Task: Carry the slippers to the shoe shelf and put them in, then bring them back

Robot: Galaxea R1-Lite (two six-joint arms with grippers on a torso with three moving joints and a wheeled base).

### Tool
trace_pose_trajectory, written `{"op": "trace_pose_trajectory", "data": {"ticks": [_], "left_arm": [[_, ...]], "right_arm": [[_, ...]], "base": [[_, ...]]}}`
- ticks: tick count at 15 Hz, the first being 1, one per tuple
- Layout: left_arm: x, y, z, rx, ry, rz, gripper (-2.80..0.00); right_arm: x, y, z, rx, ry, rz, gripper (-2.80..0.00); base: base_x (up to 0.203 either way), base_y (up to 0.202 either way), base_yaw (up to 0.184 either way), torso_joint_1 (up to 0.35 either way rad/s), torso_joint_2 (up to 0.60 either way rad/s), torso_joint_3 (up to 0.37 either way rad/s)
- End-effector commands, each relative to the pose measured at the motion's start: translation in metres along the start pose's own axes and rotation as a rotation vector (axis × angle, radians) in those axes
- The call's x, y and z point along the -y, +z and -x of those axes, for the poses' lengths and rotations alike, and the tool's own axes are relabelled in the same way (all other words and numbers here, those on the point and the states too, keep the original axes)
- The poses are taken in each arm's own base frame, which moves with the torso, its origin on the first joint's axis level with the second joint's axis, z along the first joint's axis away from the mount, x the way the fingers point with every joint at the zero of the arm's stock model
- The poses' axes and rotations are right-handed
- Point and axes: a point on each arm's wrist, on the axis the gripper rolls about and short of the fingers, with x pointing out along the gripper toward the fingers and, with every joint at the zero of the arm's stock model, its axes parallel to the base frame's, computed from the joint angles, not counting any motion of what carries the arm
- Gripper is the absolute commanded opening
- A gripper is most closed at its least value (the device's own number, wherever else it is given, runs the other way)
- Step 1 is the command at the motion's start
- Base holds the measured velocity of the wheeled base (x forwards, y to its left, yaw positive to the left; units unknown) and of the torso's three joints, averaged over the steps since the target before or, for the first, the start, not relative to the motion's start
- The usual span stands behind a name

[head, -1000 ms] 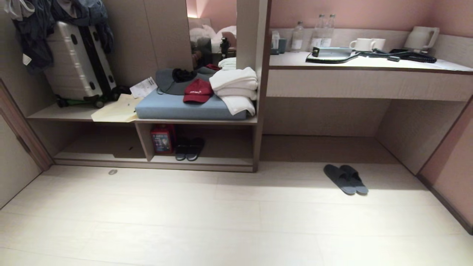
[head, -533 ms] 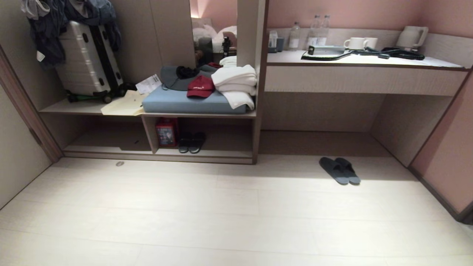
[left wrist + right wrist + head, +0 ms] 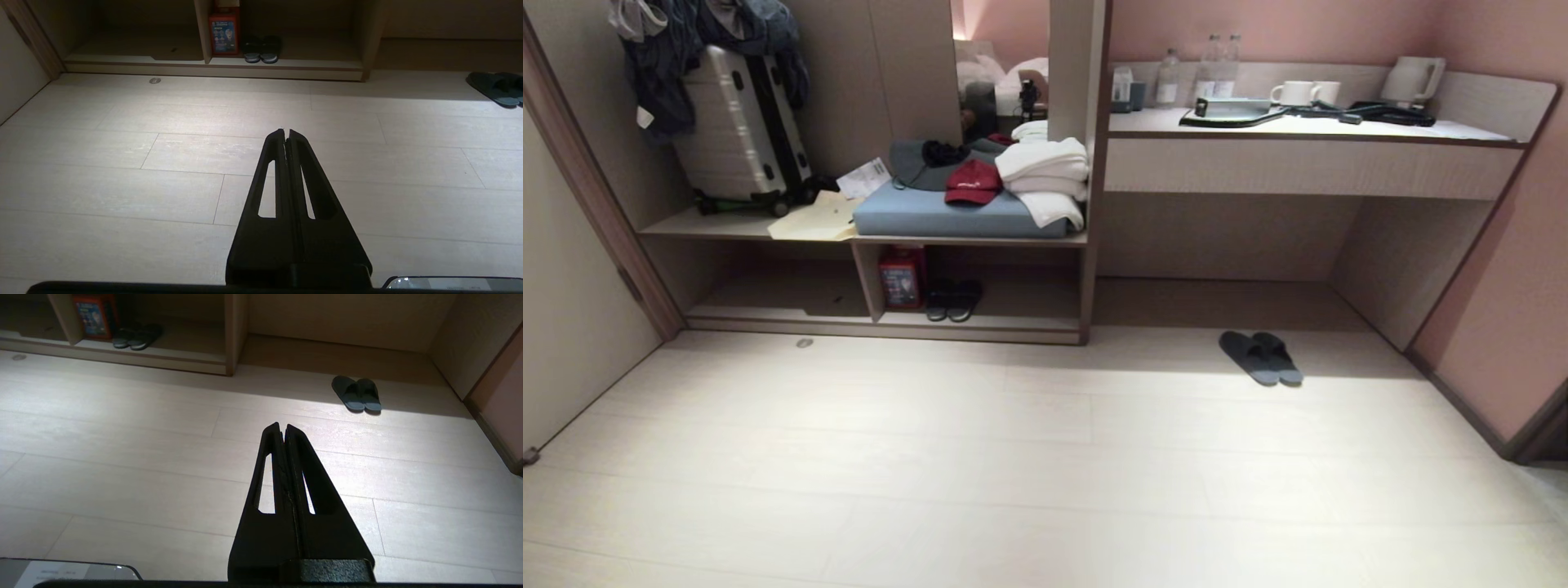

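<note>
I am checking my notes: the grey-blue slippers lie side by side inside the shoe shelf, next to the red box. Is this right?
Not quite. The slippers lie side by side on the bare floor, below the desk counter, as the head view shows. The pair beside the red box in the shoe shelf is the darker one.

Grey-blue slippers [image 3: 1260,357] side by side on the floor, soles down, well right of the low beige shoe shelf [image 3: 980,323], untouched

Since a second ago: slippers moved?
No. The slippers sit at the same spot before the desk opening; the whole view shifted, so the camera moved.
</note>
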Motion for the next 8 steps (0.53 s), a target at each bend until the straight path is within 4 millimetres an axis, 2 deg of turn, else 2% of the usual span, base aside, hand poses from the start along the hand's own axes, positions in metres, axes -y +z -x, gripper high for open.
{"op": "trace_pose_trajectory", "data": {"ticks": [1, 8], "left_arm": [[0.0, -0.0004, -0.0002, -0.003, 0.001, 0.0, -2.8], [0.0, -0.0004, -0.0002, -0.003, 0.0, 0.001, -2.8]], "right_arm": [[0.0, 0.0, 0.0001, 0.002, 0.0, 0.0, -2.8], [0.0, 0.0, 0.0001, 0.002, 0.001, 0.0, -2.8]], "base": [[-0.199, 0.0, 0.001, 0.003, 0.0, 0.002], [-0.195, 0.0, 0.003, 0.003, 0.0, 0.002]]}}
